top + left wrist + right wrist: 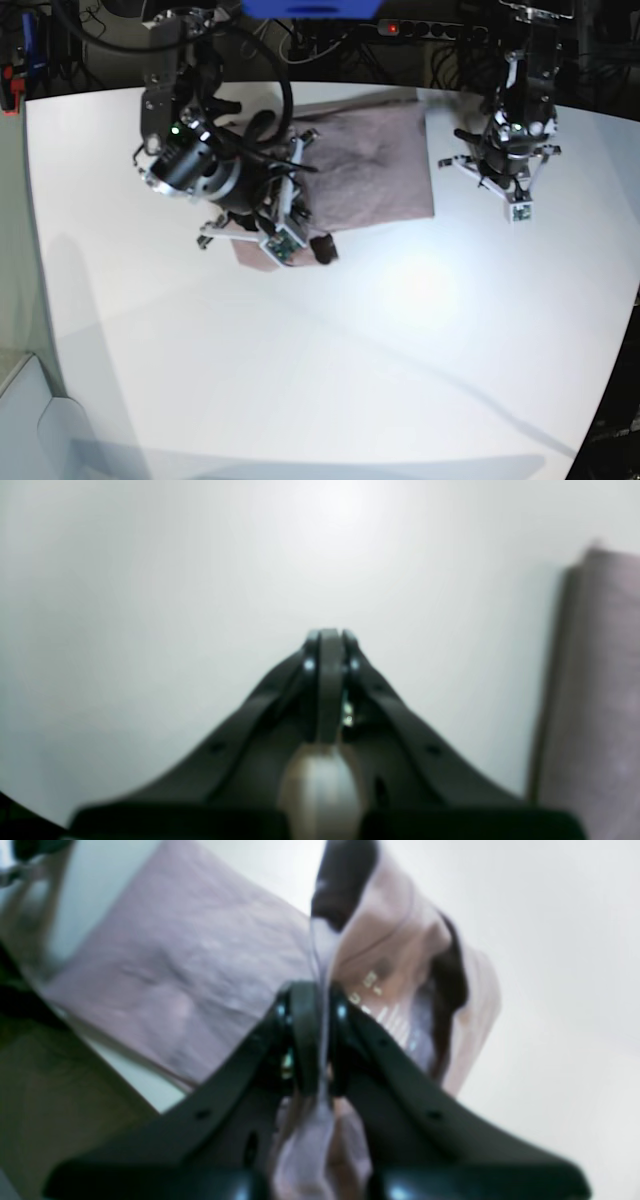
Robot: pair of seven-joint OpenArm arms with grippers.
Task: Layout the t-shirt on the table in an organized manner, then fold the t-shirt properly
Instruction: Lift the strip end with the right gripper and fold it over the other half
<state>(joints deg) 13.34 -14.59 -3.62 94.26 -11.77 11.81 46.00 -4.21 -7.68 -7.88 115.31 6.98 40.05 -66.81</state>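
Smooth white table; wrinkly mauve t-shirt pinched, right fingers.

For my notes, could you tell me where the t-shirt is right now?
In the base view the t-shirt lies at the table's far middle, between both arms, its near-left corner pinched in the right tool.

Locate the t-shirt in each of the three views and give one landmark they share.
Left wrist: t-shirt at the right edge, apart from the shut left gripper.
Right wrist: centre and upper left, a fold pinched in the right gripper.
Base: top centre, partly under the right arm.
Shared landmark: the white table.
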